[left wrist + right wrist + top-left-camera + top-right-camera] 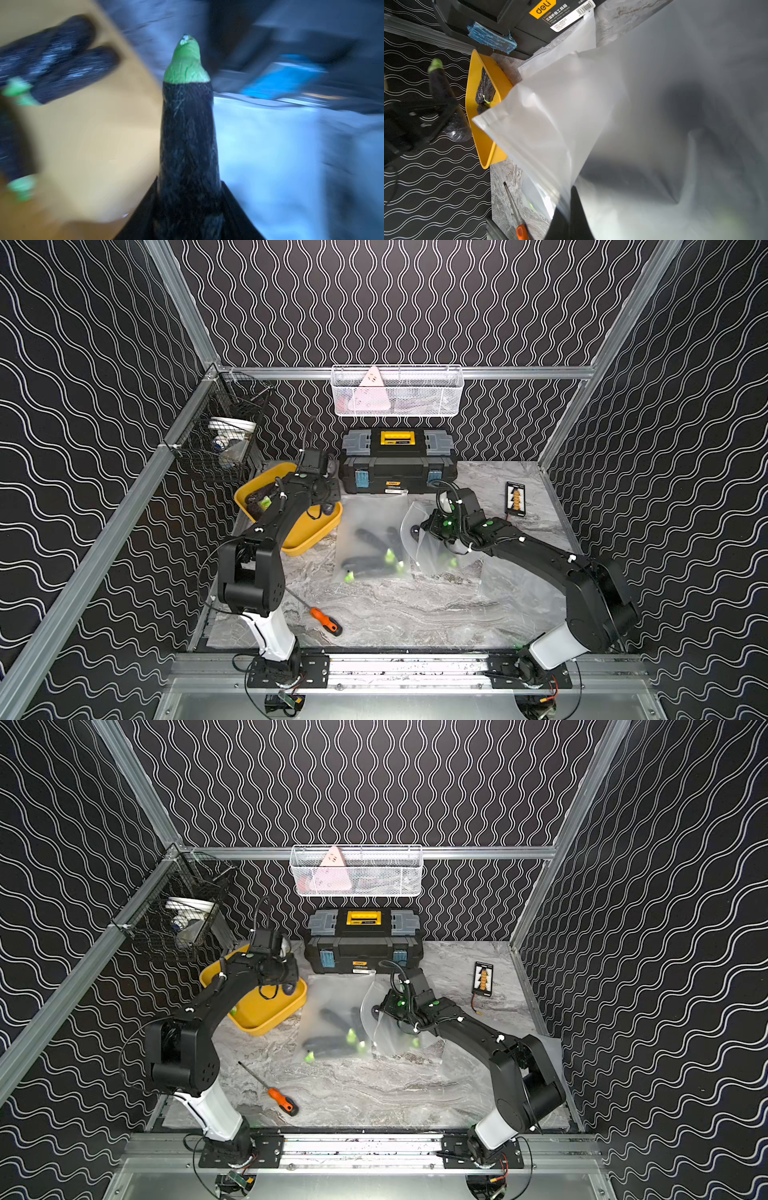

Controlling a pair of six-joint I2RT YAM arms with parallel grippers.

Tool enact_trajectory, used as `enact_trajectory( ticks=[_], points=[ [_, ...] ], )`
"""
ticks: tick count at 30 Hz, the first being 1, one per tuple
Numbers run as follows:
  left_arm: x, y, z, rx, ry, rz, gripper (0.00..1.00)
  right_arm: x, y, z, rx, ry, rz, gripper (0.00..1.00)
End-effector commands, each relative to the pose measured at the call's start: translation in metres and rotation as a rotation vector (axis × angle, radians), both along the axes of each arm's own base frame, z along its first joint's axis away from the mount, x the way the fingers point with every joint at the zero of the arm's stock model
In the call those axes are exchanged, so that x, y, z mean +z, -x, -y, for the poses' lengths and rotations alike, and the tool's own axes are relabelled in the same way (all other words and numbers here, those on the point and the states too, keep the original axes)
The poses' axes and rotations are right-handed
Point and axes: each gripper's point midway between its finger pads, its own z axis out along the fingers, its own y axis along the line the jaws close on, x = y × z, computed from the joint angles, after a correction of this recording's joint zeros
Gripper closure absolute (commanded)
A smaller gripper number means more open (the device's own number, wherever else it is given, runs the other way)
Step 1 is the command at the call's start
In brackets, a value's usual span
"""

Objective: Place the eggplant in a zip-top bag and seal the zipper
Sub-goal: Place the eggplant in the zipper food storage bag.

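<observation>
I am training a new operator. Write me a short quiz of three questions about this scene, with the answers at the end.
1. True or false: the left gripper holds an eggplant.
2. What is the right gripper shut on? A. the screwdriver B. a bag C. the toolbox
3. Fill in: the tray with the other eggplants is ____ in colour.
Key: 1 true; 2 B; 3 yellow.
</observation>
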Motion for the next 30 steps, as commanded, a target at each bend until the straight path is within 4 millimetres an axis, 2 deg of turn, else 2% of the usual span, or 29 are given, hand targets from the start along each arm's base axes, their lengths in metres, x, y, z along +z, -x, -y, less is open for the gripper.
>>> enact_trajectory(
  ticks=[1, 3, 7, 10, 12, 16, 18, 26, 30],
  points=[
    [0.02, 0.005, 0.059, -0.054, 0.179, 0.069, 0.56, 0.007, -0.005, -0.002, -0.013, 0.004, 0.004, 0.95],
    [0.022, 0.013, 0.092, -0.111, 0.255, 0.069, 0.56, 0.01, -0.007, 0.001, -0.021, 0.025, 0.012, 0.95],
    [0.007, 0.046, 0.158, -0.261, 0.351, -0.005, 0.58, 0.009, -0.008, 0.008, -0.035, 0.073, 0.023, 0.95],
    [-0.001, 0.074, 0.192, -0.352, 0.362, -0.054, 0.58, 0.017, -0.016, 0.01, -0.049, 0.091, 0.053, 0.95],
    [-0.005, 0.09, 0.207, -0.409, 0.363, -0.082, 0.58, 0.015, -0.018, 0.011, -0.052, 0.105, 0.056, 0.95],
    [-0.009, 0.119, 0.229, -0.524, 0.375, -0.151, 0.59, 0.008, -0.021, 0.016, -0.063, 0.146, 0.055, 0.96],
    [-0.013, 0.127, 0.231, -0.545, 0.358, -0.176, 0.6, 0.009, -0.022, 0.019, -0.066, 0.17, 0.067, 0.95],
    [-0.023, 0.141, 0.22, -0.518, 0.346, -0.21, 0.6, 0.01, -0.022, 0.027, -0.074, 0.209, 0.086, 0.96],
    [-0.031, 0.147, 0.23, -0.57, 0.385, -0.258, 0.6, 0.018, -0.019, 0.018, -0.018, 0.192, 0.115, 0.96]
  ],
)
